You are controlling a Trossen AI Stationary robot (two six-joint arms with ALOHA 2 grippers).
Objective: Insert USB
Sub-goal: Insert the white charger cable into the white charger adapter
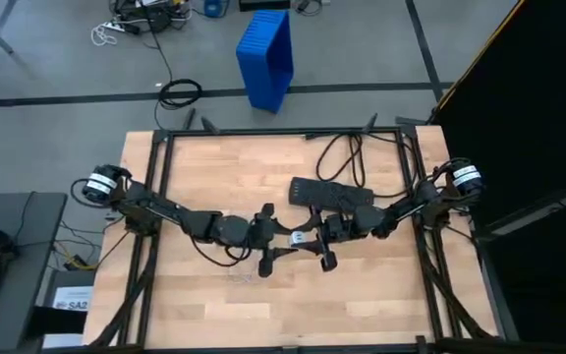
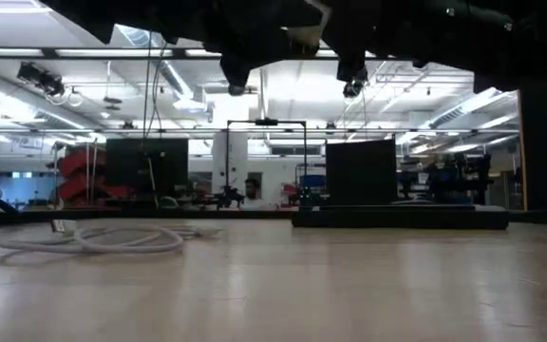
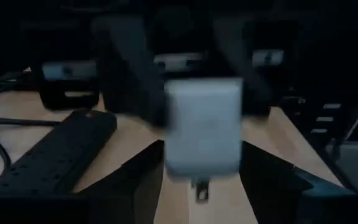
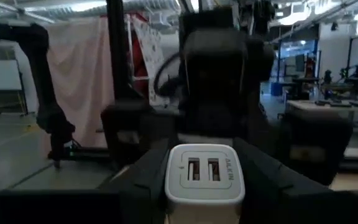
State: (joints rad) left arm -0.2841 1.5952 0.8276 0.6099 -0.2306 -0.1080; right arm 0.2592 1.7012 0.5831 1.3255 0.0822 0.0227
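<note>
A white two-port charger block (image 4: 204,180) hangs in the air over the table's middle (image 1: 300,236), between my two grippers. My right gripper (image 1: 314,240) is shut on it. My left gripper (image 1: 275,240) faces it from the table's left, open, with its fingers (image 3: 135,186) standing off either side of the block (image 3: 204,134). The USB, a thin white cable (image 2: 93,237), lies coiled on the tabletop near the front (image 1: 246,274), touched by no gripper. The black power strip (image 1: 332,192) lies flat behind the grippers. My right gripper pinches the charger block by its two side faces (image 4: 170,183) between its two fingers. The fingers come roughly level from the table's right. The face with the two USB ports (image 4: 204,169) is turned back toward my right wrist. The block is lifted clear of the table.
The power strip's thick black cord (image 1: 347,152) loops toward the table's far edge. A blue bin (image 1: 266,54) and loose cables stand on the floor beyond the table. A black frame (image 1: 160,197) borders the wooden top. Bare wood lies in front of the grippers (image 1: 381,295).
</note>
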